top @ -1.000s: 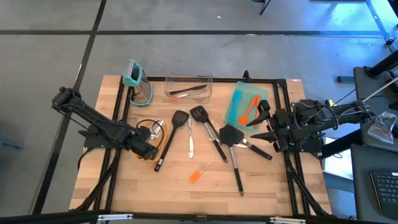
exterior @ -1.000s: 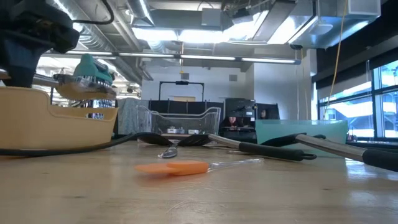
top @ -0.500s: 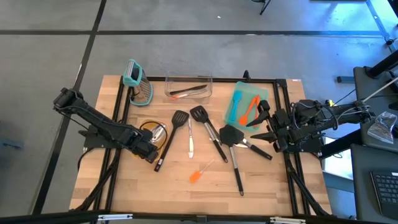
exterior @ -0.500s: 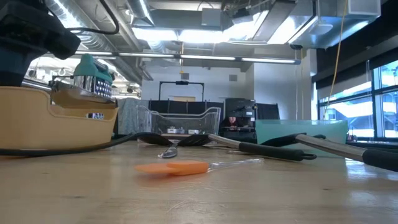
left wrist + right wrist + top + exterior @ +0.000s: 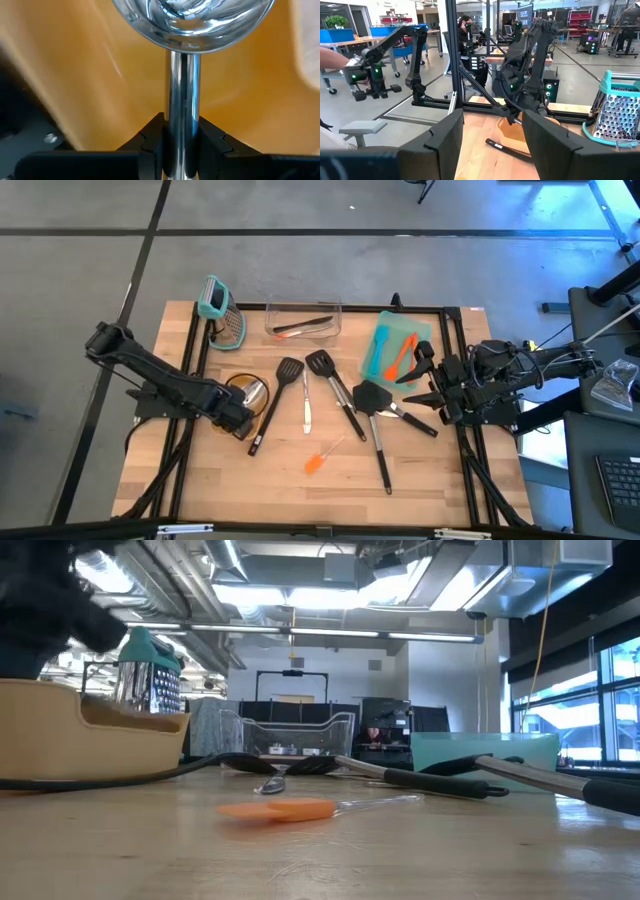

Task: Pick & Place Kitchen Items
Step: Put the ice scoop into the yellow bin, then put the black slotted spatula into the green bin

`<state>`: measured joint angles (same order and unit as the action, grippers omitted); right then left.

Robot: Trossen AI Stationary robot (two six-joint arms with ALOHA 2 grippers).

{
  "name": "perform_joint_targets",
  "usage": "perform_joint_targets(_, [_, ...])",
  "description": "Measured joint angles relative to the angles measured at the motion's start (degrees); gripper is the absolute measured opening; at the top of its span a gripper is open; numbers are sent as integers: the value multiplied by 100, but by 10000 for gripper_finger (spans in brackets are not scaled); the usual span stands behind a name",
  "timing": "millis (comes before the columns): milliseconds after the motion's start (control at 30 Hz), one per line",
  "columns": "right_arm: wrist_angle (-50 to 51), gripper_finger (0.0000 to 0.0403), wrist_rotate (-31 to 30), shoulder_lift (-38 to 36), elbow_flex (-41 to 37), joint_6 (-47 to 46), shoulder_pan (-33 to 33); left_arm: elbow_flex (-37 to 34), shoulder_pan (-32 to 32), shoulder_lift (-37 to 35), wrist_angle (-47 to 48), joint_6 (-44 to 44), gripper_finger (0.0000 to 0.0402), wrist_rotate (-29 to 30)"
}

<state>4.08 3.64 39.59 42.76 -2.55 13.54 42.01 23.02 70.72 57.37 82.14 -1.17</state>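
My left gripper [image 5: 238, 418] points down over a tan bowl [image 5: 231, 384] at the table's left and is shut on a silver scoop [image 5: 253, 392]. The scoop's round end [image 5: 192, 25] sits inside the bowl [image 5: 90, 735], hidden behind the rim in the low view. Black turners [image 5: 287, 370] [image 5: 322, 364] [image 5: 372, 396], a thin metal piece [image 5: 306, 410] and an orange spatula [image 5: 316, 463] lie flat mid-table. My right gripper [image 5: 420, 375] hangs open and level above the table's right side, touching nothing. My left gripper pinches the scoop's handle [image 5: 182, 115] between its two fingers [image 5: 150, 140], a little behind the round end. The fingers come from above, pointing down, and lie across the handle. The round end reaches out over the bowl's inside [image 5: 100, 75]; whether it rests there I cannot tell.
A teal-handled grater [image 5: 222, 312] stands at the far left. A clear bin [image 5: 302, 320] holding utensils sits at the far middle. A teal tray [image 5: 397, 348] with orange spatulas lies far right. Bare wood lies along the near edge [image 5: 250, 490].
My left gripper has sunk toward the tan bowl with the scoop and rolled a little. In the low view the scoop's round end, earlier above the rim, has dropped behind it.
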Motion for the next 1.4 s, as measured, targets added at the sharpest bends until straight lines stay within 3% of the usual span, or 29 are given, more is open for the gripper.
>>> perform_joint_targets(233, [0,206,-1,0,0,1,0,-837,-189,-6,-1171,-162,68,-314])
perform_joint_targets(567, [-17,206,-6,2,0,40,0,-947,-336,-8,-1260,-338,69,-420])
perform_joint_targets(800, [-15,206,-7,2,0,42,0,-940,-338,-79,-1420,-375,157,-187])
perform_joint_targets(967, [-17,206,-22,2,0,43,-3,-559,-338,-191,-961,-393,184,151])
perform_joint_targets(1400, [-17,206,-61,2,0,44,0,1241,-338,-256,1150,-489,186,706])
